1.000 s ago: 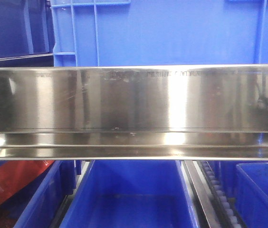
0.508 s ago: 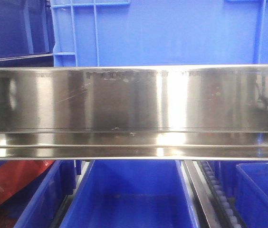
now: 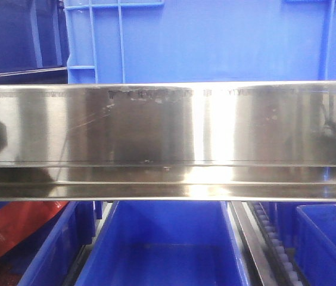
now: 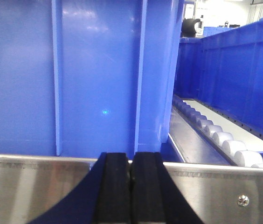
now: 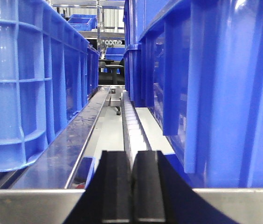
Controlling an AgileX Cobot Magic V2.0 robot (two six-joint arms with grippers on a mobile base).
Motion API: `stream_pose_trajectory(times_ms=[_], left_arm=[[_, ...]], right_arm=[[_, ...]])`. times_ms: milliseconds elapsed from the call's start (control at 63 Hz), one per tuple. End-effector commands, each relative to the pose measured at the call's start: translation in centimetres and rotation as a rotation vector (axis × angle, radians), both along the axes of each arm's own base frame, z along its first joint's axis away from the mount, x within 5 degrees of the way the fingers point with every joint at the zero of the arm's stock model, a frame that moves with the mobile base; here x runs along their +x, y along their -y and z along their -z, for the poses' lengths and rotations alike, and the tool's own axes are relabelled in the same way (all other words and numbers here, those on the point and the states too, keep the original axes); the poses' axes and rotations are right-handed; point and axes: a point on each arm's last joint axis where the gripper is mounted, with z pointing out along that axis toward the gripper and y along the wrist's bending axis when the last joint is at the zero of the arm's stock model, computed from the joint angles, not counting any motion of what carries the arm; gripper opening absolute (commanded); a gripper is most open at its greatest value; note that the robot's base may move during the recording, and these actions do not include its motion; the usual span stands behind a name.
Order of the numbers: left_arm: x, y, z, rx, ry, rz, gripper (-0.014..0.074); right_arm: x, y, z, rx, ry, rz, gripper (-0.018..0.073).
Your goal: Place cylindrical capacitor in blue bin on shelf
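Evidently both grippers, left gripper [image 4: 130, 186] and right gripper [image 5: 132, 186], hang closed with nothing visible between them, just near of the shelf [image 3: 168, 128] rail facing blue bins [image 3: 210, 42]; the capacitor is not visible anywhere.

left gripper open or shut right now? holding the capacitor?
Shut. In the left wrist view the left gripper has its black fingers pressed together with only a thin seam between them, and no capacitor is visible there.
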Motion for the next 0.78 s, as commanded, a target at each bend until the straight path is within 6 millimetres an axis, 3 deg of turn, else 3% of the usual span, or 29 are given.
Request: stream_pose_trajectory(times_ms=[0,762], left_arm=[[-0.05,0.00,-0.26,0.007,0.031,-0.001,-0.0111],[-0.05,0.00,-0.26,0.007,0.031,-0.001,-0.0111]], right_arm=[[-0.04,0.02,-0.22,0.005,0.026,0.003,-0.0168],[-0.04,0.02,-0.22,0.005,0.026,0.003,-0.0168]])
